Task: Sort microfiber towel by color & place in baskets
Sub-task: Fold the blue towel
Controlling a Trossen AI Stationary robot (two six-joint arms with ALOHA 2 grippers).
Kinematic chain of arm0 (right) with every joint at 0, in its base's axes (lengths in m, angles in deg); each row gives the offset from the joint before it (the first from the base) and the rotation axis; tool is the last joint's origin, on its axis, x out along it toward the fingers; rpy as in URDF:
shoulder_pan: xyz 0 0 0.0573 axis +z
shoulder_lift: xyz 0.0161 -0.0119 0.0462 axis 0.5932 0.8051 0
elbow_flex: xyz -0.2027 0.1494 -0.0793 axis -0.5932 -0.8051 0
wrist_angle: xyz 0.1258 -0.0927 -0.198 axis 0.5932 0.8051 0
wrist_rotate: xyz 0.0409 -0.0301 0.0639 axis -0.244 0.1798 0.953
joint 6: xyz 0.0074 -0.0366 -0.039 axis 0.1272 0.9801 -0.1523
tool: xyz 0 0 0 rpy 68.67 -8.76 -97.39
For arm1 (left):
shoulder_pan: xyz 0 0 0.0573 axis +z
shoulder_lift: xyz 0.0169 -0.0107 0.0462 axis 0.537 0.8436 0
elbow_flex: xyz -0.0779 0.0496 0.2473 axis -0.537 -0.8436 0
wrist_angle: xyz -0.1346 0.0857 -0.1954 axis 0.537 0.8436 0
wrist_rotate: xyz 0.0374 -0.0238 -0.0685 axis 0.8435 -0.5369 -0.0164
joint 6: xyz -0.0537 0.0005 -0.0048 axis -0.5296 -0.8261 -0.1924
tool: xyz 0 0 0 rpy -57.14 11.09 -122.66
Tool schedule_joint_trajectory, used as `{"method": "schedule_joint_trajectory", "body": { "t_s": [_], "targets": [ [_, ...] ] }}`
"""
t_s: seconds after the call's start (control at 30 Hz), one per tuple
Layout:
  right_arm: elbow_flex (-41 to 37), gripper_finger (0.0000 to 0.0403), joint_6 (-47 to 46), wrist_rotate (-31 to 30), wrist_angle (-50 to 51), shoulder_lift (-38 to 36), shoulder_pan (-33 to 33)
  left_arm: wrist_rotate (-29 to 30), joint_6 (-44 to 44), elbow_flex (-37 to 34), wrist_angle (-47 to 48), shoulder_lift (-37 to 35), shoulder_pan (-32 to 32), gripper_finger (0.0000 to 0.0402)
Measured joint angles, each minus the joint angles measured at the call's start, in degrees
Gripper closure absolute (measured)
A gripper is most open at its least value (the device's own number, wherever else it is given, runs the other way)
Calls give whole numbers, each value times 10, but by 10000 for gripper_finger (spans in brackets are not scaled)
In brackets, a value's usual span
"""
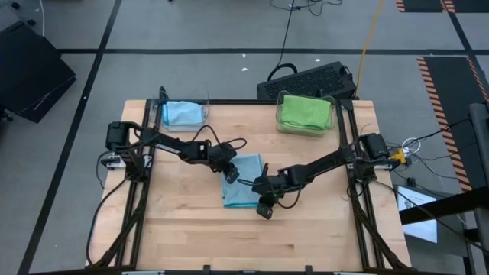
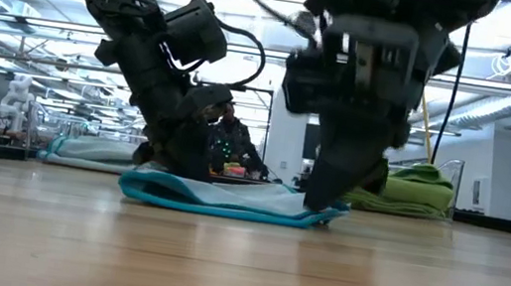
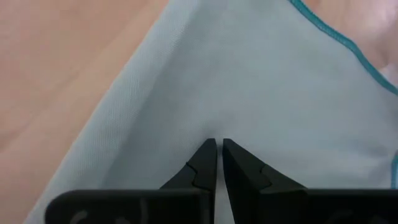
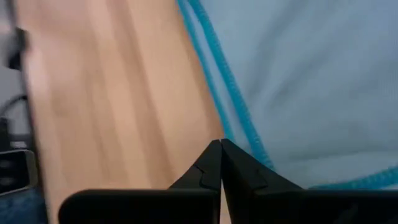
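We judge the soft, teal-hemmed blue towel, lying mid-table, could slip or unfold (thin, floppy cloth) if lifted unevenly, since the left gripper and right gripper each press nearly closed tips at its edges, away from the clear bins.

I see a wooden table with a light blue towel flat at its middle and two clear baskets along the far edge.
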Motion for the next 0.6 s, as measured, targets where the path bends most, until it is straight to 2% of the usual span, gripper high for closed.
{"method": "schedule_joint_trajectory", "body": {
  "t_s": [0.13, 0.3, 0.47, 0.6],
  "targets": [
    [0, 400, 8, -13, -11, -29, -6, -28, -5, -2, -6, -17, 6, 371],
    [0, 399, 34, -13, 9, -68, -32, -35, -26, 0, 1, -85, -6, 371],
    [-19, 399, 55, -32, 34, -118, -74, 13, -79, 0, -21, -116, -88, 371],
    [-68, 399, 41, -47, 22, -161, -109, 62, -107, 1, -87, -77, -172, 371]
  ]
}}
